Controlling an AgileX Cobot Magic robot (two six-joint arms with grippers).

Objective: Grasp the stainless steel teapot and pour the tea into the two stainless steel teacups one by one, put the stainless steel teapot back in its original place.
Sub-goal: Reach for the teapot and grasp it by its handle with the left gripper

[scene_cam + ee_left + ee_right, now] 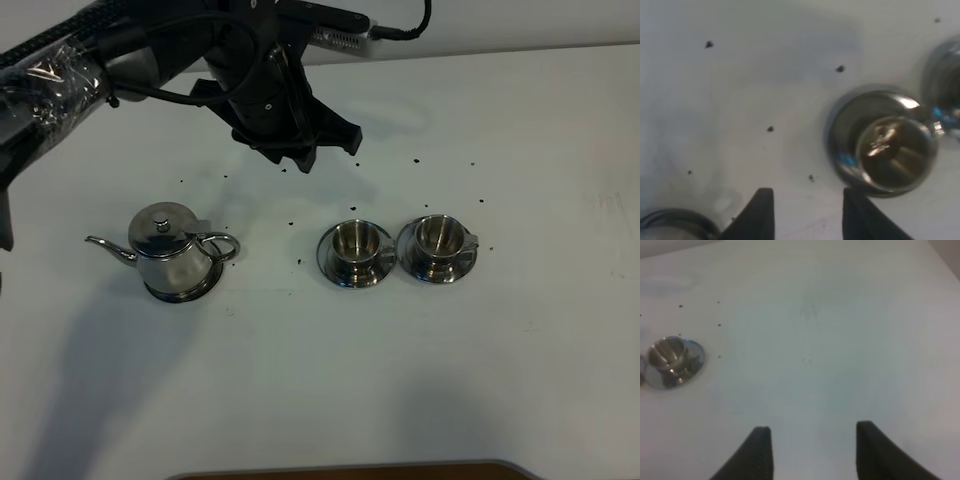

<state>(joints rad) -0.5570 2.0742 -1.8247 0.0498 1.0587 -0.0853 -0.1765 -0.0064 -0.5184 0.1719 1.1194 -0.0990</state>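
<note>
At the left of the worktop (520,360), as the high camera sees it, the stainless steel teapot (172,250) stands upright on its round steel saucer (207,289). Its lid is on, its thin spout points away from the cups, and its loop handle is turned toward them. Well apart to its right sit the two teacups, the left teacup (358,243) and the right teacup (438,238). Each rests on its own saucer, and the two saucer rims lie just beside each other. Small dark specks (291,221) are scattered over the worktop around and behind them.

The left arm (130,55) reaches in from the upper left. The left jaws hang above the worktop, behind the stretch between teapot and cups and nearer the left teacup. In the left wrist view they stand partly open with nothing between them, only bare worktop below. A curved steel rim shows at one corner of that view; I cannot tell what it belongs to.

The right jaws show only in the right wrist view. They are partly open and empty over bare worktop, with one teacup on its saucer well away.
</note>
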